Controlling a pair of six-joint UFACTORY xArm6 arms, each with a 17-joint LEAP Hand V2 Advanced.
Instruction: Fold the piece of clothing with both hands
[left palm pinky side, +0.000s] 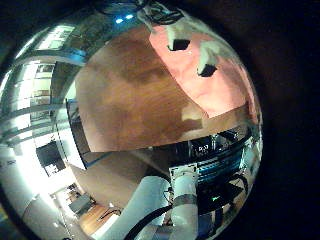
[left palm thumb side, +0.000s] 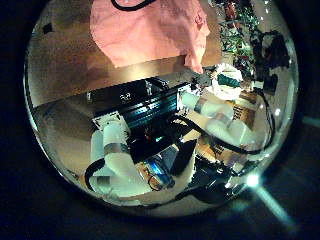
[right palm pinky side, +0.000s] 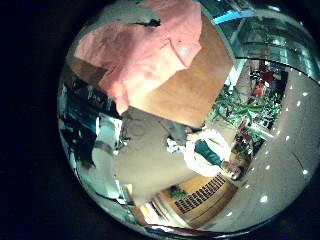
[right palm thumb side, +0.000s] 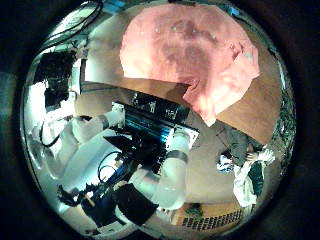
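Right thumb-side palm view shows the pink shirt (right palm thumb side: 190, 52) spread flat on the table (right palm thumb side: 255, 105). Soft and limp; best pinched at its edges. Left hand (left palm pinky side: 192, 45) looks open; a right-hand finger shows at the shirt.

Bare table (left palm pinky side: 130, 100): a wood-grained top lying well below the palm of the left hand (left palm pinky side: 190, 45), its far edge straight. Equipment box (left palm thumb side: 140, 100): a dark unit set just beyond that table edge and lower than it, farther from the hand than the top. Floor (left palm pinky side: 110, 175): a smooth surface past the box. Window frames (left palm pinky side: 25, 90): bright glazed panels, farthest from the hand.
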